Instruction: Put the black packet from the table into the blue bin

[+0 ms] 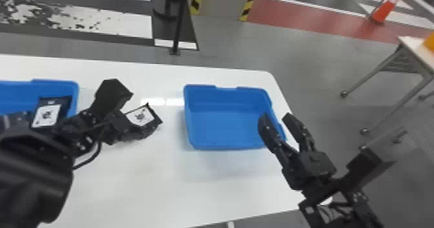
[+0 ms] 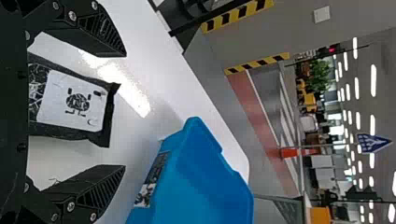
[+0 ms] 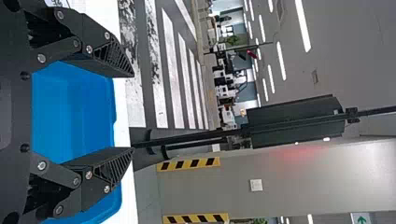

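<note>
Head view: packet lies lengthwise to the left gripper

Findings: the black packet (image 1: 141, 116) lies label up on the white table (image 1: 145, 179), left of the right-hand blue bin (image 1: 222, 124) and well apart from it. The left gripper (image 2: 125, 111) is clearly the nearer one. In the left wrist view its jaws stand wide apart, the packet showing between them with bare table along both flanks; they have hold of nothing. The packet's long axis runs roughly with the fingers, slightly canted, reaching from left to right in the scene with its right end a little farther off. Their height above the packet cannot be judged.

Right gripper (image 1: 276, 116): at the right end of that bin, jaws parted, nothing held. A second packet (image 1: 46, 116) appears at the left-hand blue bin (image 1: 16, 91).

Assessment: the grasp looks due next, by the left arm. It calls for squaring to the cant, lowering, and closing across the narrow width. Off centre, one finger could push the packet sideways or fold its edge. The right-hand bin seems the likelier destination.
</note>
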